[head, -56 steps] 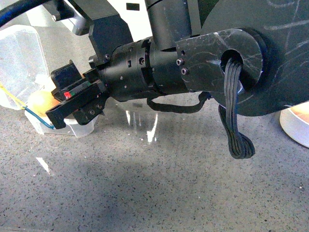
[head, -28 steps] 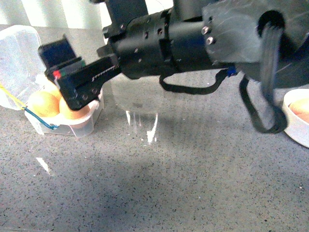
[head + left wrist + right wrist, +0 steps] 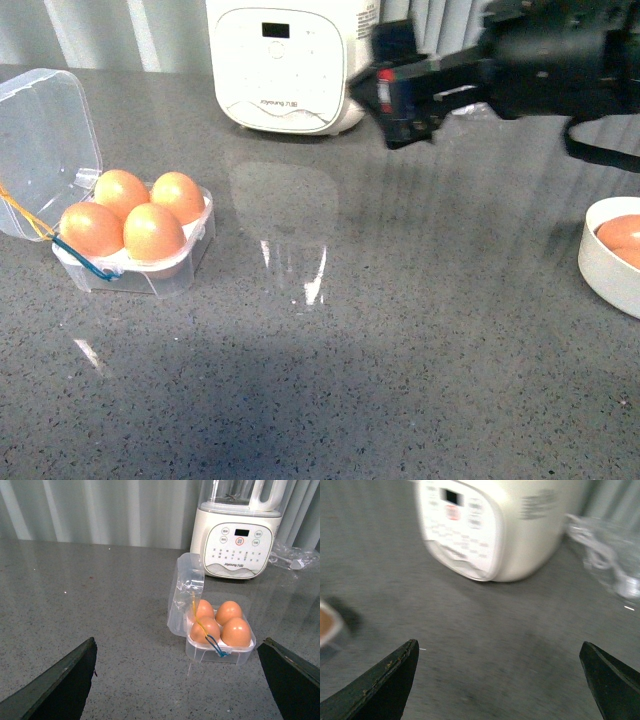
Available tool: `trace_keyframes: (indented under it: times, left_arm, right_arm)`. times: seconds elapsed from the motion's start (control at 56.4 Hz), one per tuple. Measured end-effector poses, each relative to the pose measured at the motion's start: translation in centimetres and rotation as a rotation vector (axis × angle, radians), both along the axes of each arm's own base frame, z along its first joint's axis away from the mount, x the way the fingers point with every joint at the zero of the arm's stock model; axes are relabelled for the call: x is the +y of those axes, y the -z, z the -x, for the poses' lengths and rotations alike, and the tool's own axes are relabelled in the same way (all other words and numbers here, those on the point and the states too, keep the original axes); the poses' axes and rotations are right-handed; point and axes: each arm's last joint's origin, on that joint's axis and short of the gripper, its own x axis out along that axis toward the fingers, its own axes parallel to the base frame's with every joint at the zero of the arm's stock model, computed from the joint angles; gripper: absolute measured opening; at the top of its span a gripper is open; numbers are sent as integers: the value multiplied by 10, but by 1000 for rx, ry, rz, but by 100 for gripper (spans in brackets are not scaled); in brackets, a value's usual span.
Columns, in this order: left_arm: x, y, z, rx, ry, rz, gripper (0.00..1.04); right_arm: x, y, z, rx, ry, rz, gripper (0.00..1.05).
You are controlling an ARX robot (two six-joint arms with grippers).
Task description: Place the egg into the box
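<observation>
The box (image 3: 150, 272) stands open at the table's left, its clear lid (image 3: 40, 140) tipped back, blue and yellow rubber bands at its near corner. Several brown eggs fill its white tray; one egg (image 3: 152, 230) sits in the front hole. The left wrist view shows the same box (image 3: 220, 652) with four eggs (image 3: 236, 631), ahead of my open, empty left gripper (image 3: 182, 680). My right gripper (image 3: 392, 100) is blurred, high at the back right, far from the box. In its own view the right gripper (image 3: 502, 680) is open over bare table with nothing between its fingers.
A white kitchen appliance (image 3: 285, 65) stands at the back, also facing the right gripper (image 3: 490, 525). A round white bowl (image 3: 605, 265) with brown eggs sits at the right edge. Crumpled clear plastic (image 3: 295, 557) lies beside the appliance.
My right arm has swung from over the box up and away to the back right. The box and its eggs, partly hidden before, now show in full.
</observation>
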Motion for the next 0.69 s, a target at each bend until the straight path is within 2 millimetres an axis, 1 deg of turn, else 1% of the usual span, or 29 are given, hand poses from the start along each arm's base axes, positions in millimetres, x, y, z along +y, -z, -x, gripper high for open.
trace_keyframes:
  times: [0.053, 0.089, 0.124, 0.213, 0.266, 0.284, 0.319, 0.337, 0.372, 0.39, 0.443, 0.461, 0.567, 0.674, 0.691]
  left_arm:
    - [0, 0, 0, 0, 0, 0, 98]
    - [0, 0, 0, 0, 0, 0, 98]
    - [0, 0, 0, 0, 0, 0, 98]
    - [0, 0, 0, 0, 0, 0, 98]
    - [0, 0, 0, 0, 0, 0, 98]
    - [0, 0, 0, 0, 0, 0, 98]
    - [0, 0, 0, 0, 0, 0, 98]
    - [0, 0, 0, 0, 0, 0, 98]
    - [0, 0, 0, 0, 0, 0, 98]
    - [0, 0, 0, 0, -1, 0, 98]
    - [0, 0, 0, 0, 0, 0, 98]
    - [0, 0, 0, 0, 0, 0, 98]
    - [0, 0, 0, 0, 0, 0, 98]
    - [0, 0, 0, 0, 0, 0, 98]
    - [0, 0, 0, 0, 0, 0, 98]
  right_arm:
    - [-14, -4, 3, -12, 66, 4, 97]
    - [-28, -10, 7, -28, 128, 3, 97]
    - [-37, -15, 10, -44, 172, 0, 97]
    - [-57, -33, 22, -84, 241, -33, 97]
    - [-65, -42, 29, -102, 271, -50, 97]
    - [-68, -46, 33, -121, 303, -58, 96]
    - [-72, -51, 40, -174, 375, -72, 91]
    - [-78, -54, 49, -221, 438, -82, 86]
    - [-82, -55, 61, -261, 475, -97, 79]
    - [-84, -53, 69, -275, 486, -106, 73]
    - [-88, -46, 83, -285, 497, -112, 63]
    - [-89, -44, 85, -284, 497, -112, 61]
    - [-97, -22, 105, -249, 497, -105, 41]
    - [-98, -10, 120, -235, 505, -103, 25]
    - [-98, -8, 124, -239, 503, -104, 20]
